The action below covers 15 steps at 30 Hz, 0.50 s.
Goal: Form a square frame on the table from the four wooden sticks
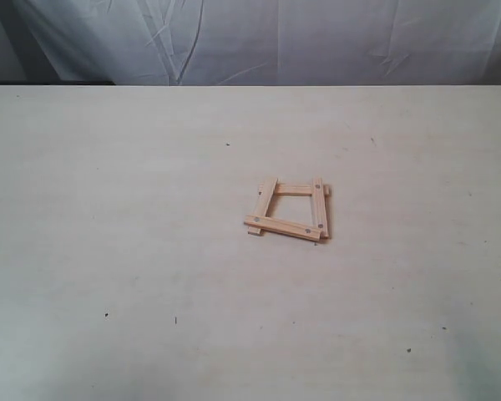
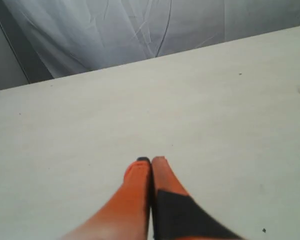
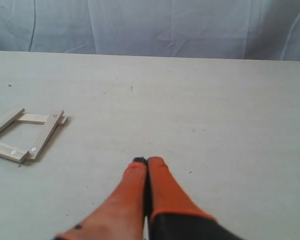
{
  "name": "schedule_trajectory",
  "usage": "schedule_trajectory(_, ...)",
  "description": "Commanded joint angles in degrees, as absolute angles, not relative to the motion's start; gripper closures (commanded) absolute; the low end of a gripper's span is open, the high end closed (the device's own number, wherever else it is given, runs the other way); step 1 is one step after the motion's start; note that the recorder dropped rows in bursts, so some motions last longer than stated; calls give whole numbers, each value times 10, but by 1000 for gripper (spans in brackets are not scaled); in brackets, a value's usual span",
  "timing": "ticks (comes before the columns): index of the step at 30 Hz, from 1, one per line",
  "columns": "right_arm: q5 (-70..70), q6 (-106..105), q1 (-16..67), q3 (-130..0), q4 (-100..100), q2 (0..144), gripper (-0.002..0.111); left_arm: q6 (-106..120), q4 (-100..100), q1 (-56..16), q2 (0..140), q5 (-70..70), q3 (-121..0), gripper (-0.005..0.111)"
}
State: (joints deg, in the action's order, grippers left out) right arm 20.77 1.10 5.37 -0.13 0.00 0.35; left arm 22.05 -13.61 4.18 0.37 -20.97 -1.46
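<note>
We find the square frame [image 1: 284,226] lying a little right of the middle of the table [image 1: 108,251], made of the four wooden sticks [image 1: 320,207] with their ends overlapping at the corners. The outline is closed but skewed: the left stick [image 1: 265,200] leans inward toward its far end, and the near stick [image 1: 294,229] runs at a slant, so the shape is closer to a trapezoid than a true square.

The left end effector [image 2: 151,161] has its fingers pressed together with nothing between them, and it hangs over bare table well apart from the frame. The right end effector [image 3: 147,161] is likewise closed and empty, and the frame [image 3: 45,135] sits off to one side of it, well apart from it.

We judge the task all but done, so the main risk is spoiling it. The sticks rest on one another, with small round heads at the corners that appear to pin them. Any attempt to straighten the leaning stick could drag its neighbours along, because a nudge at one overlapped corner carries into the next. A closed end effector sweeping low across the table could also shift the whole outline.
</note>
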Motion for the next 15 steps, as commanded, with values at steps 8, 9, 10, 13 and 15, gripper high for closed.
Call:
schedule_trajectory(8, 202, 12, 51, 0, 0, 0, 108, 216, -131, 44, 0, -206, 0, 107)
schedule_trajectory(9, 202, 12, 51, 0, 0, 0, 108, 216, -131, 44, 0, -206, 0, 107)
schedule_trajectory(10, 202, 12, 51, 0, 0, 0, 108, 216, -131, 44, 0, -206, 0, 107)
schedule_trajectory(13, 202, 12, 51, 0, 0, 0, 108, 216, -130, 44, 0, -206, 0, 107)
schedule_trajectory(15, 202, 12, 51, 0, 0, 0, 108, 216, -130, 44, 0, -206, 0, 107)
